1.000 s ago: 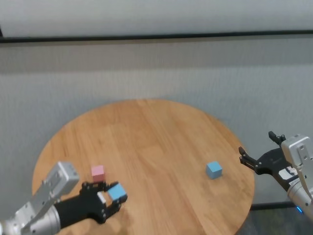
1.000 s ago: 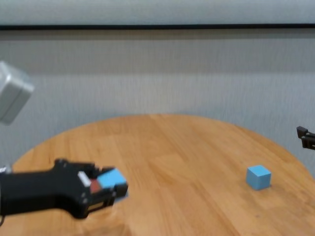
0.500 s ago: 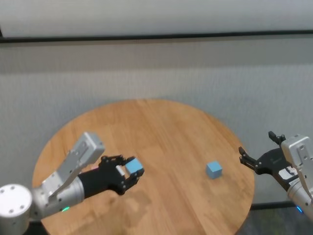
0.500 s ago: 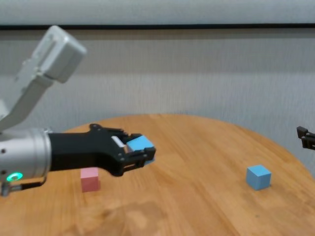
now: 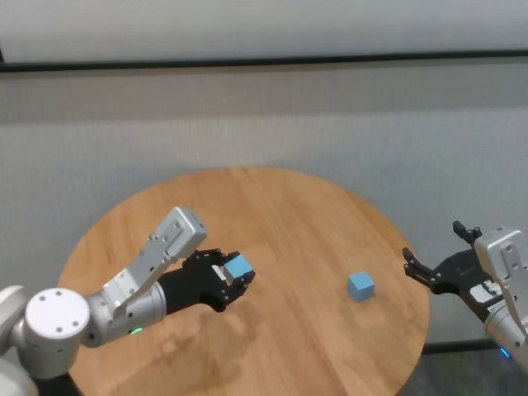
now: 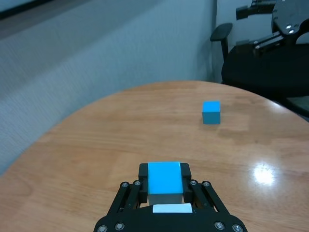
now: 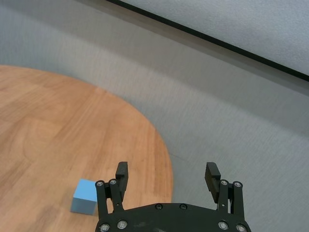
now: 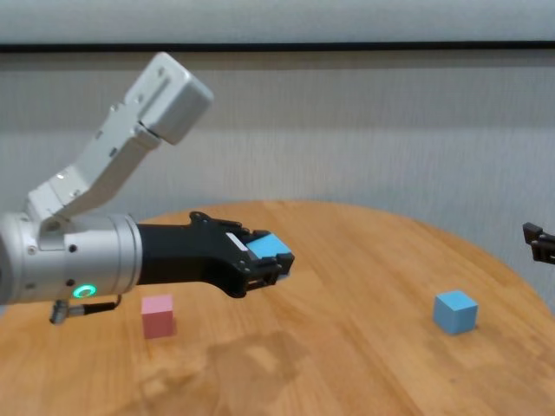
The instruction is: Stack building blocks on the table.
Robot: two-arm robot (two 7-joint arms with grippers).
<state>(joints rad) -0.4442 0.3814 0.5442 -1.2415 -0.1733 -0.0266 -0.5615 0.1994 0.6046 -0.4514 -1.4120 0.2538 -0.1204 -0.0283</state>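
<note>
Nearest to me, at the lower left of the head view, my left gripper (image 5: 233, 279) is clamped on a light blue block (image 5: 240, 266), its jaws pressed to two opposite faces so the cube sits square between them and will go down flat when I release it. I carry it clear above the desk (image 5: 272, 206), not touching the wood, so nothing drags or tips it on the way. In the chest view the pink block (image 8: 158, 315) rests on the desk at the lower left, below my forearm and apart from the gripper; in the head view my arm hides it. Farther over, at the right of centre in the head view, the second light blue block (image 5: 360, 286) sits alone and flat on the desk, well apart from the carried one, and I judge it the likely base since my gripper points that way, though the pink one could serve as well. Beyond the desk's rim at the right edge of the frame my right gripper (image 5: 442, 247) hangs with its jaws spread wide and empty, parked out of the way
</note>
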